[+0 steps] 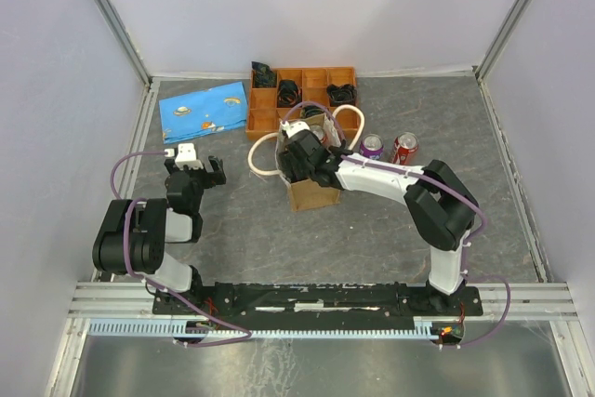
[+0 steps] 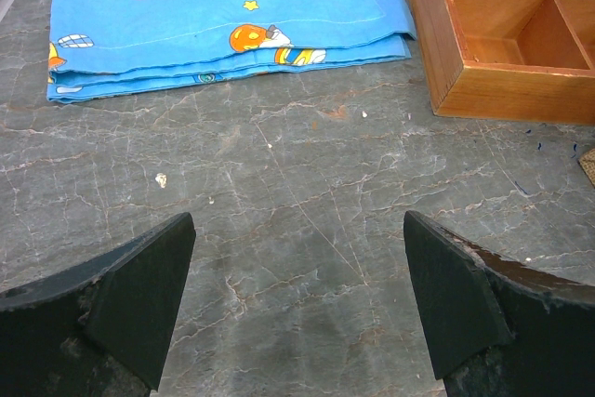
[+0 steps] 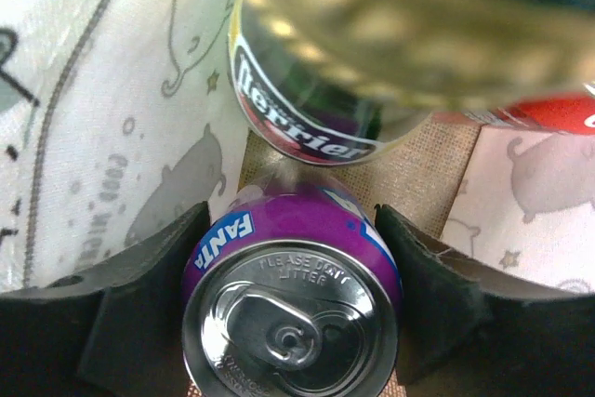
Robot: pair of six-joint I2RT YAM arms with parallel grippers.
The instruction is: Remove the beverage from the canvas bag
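**Colleague:** Where is the bag sitting?

**Me:** I see the small boxy tan-brown canvas bag (image 1: 314,194) with cream looped handles standing upright about mid-surface. It is just in front of the orange-brown wooden compartment tray (image 1: 263,99), which lies along the far edge. A flat blue pouch printed with planets (image 1: 204,111) lies towards the far-left corner.

**Colleague:** And the drink?

**Me:** It is down inside the bag. My right wrist view shows a purple Fanta can (image 3: 293,309) standing upright with its top facing me. A dark Perrier bottle (image 3: 307,113) leans just behind it. A sliver of a red-labelled can (image 3: 548,113) shows to the right, and the cream printed lining (image 3: 93,137) is around them.

**Colleague:** Has the right side got hold of it?

**Me:** My right gripper (image 3: 290,230) reaches into the bag's mouth, its jaws one on each side of the Fanta can and right up against it. Whether they actually press on it, I cannot tell from this angle.

**Colleague:** Left side?

**Me:** My left gripper (image 2: 297,267) hangs above the grey marbled surface (image 2: 297,165) towards the left edge, jaws wide apart and holding nothing. A purple soda can (image 1: 372,146) and a red soda can (image 1: 404,148) stand on the surface just right of the bag.
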